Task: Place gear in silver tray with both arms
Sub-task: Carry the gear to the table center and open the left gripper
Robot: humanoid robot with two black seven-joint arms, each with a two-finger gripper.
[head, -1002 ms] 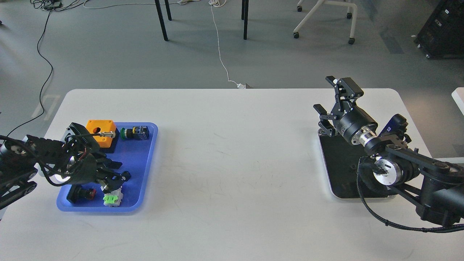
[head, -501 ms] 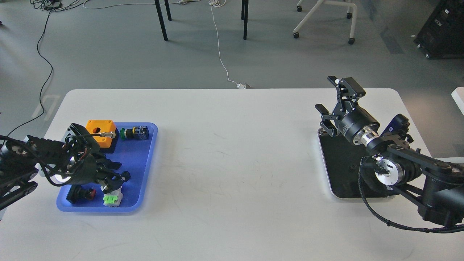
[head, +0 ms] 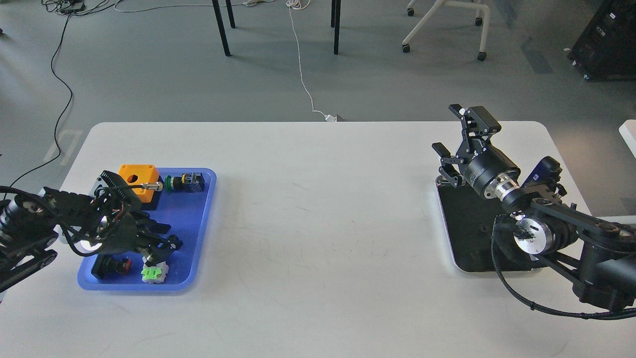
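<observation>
The silver tray [head: 445, 223], with a dark mirror-like floor, lies at the right of the table. My right gripper [head: 446, 130] hovers over the tray's far left corner, open and empty, fingers spread wide. My left gripper [head: 168, 236] is low inside the blue plastic tray [head: 198, 219], its two dark fingers apart over a small whitish part [head: 150, 257]. I cannot single out a gear among the parts; the left arm hides part of the blue tray.
The blue tray also holds an orange box [head: 138, 176], a green-and-black push button [head: 185, 183], a red-and-black button [head: 113, 266] and a green-and-white part [head: 154, 274]. The white table [head: 323, 223] stretches between the two trays. Chair legs and cables are on the floor beyond.
My left gripper has barely moved inside the blue tray. The right gripper moved a little at first, then stayed still.
</observation>
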